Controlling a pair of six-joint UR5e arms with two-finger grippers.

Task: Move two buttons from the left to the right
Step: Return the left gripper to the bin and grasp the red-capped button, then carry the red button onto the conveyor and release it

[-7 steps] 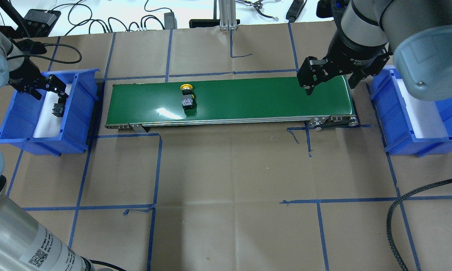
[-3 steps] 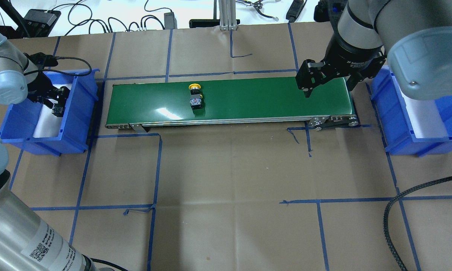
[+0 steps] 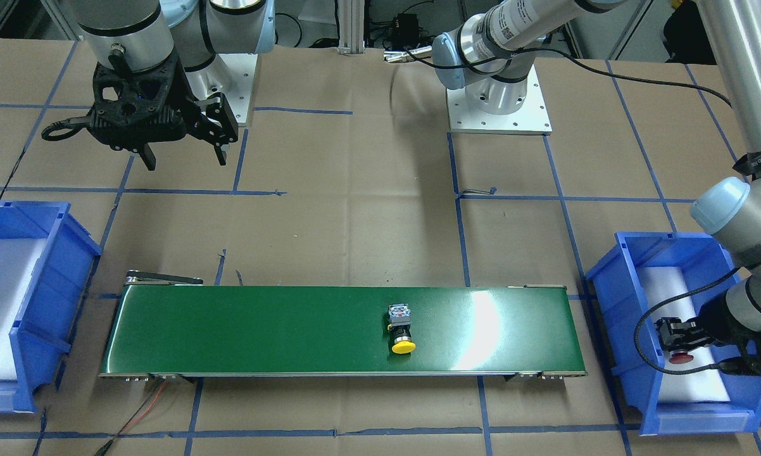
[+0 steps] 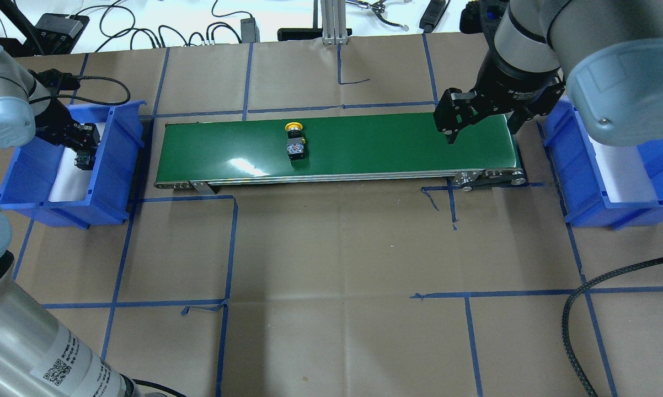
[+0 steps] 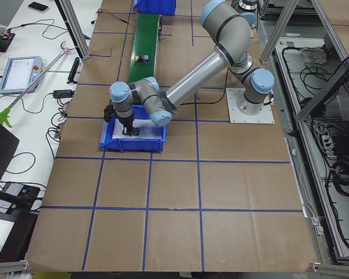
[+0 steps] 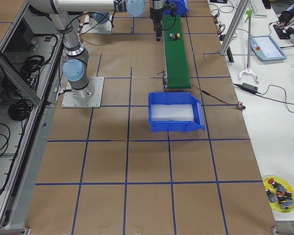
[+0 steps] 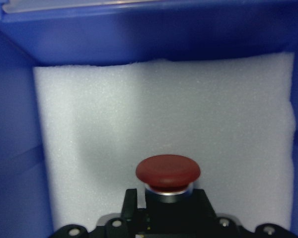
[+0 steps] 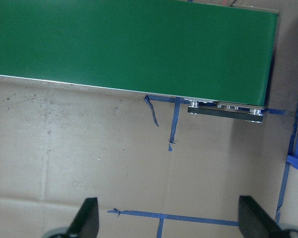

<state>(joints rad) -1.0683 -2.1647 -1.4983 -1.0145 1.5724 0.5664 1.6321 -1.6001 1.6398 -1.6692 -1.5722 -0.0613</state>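
Left gripper (image 3: 675, 339) clenches red-capped black push-button (image 7: 168, 172); a weak pinch could drop it into the blue plastic bin (image 3: 615, 297) beneath; right gripper (image 3: 184, 161) gapes.

Bright, even overhead light puts white glare on the green belt (image 4: 375, 144) and soft shadows on the brown paper (image 4: 337, 248).

Overhead cam sits behind the robot (image 3: 494, 101), looking forward and down over the table (image 4: 337, 248). Front cam faces it from the far side, so left and right flip. Both get the whole green conveyor (image 4: 392, 146) plus the left bin (image 4: 113, 176) and right bin (image 4: 566, 165). Side cams look along the table from each end, way back. Left wrist cam sits inside the left bin, right up on the red button (image 7: 168, 171); right wrist cam looks straight down at the conveyor's right end.
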